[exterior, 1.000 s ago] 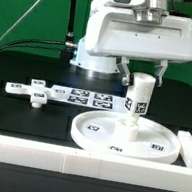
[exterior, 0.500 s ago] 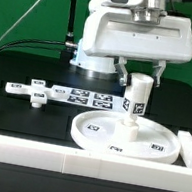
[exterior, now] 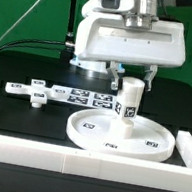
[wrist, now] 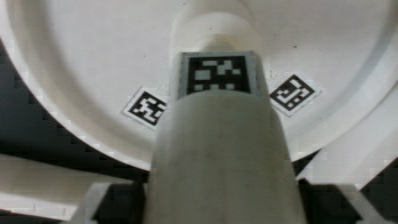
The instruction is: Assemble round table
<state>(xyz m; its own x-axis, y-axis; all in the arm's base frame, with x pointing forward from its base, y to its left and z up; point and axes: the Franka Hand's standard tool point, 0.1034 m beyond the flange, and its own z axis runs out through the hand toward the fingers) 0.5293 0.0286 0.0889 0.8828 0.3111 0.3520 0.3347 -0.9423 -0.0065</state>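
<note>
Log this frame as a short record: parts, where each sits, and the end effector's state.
end effector: shut on the cylinder leg near its top
cylinder leg: standing on the disc's middle
disc: flat on the black table
cross-shaped piece: lying apart, to the exterior view's left of the disc
marker board: behind the disc

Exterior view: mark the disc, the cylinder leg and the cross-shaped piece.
disc [exterior: 147, 133], exterior view, bare top surface.
cylinder leg [exterior: 131, 93], exterior view, upper side wall.
cross-shaped piece [exterior: 38, 92], exterior view, centre crossing.
</note>
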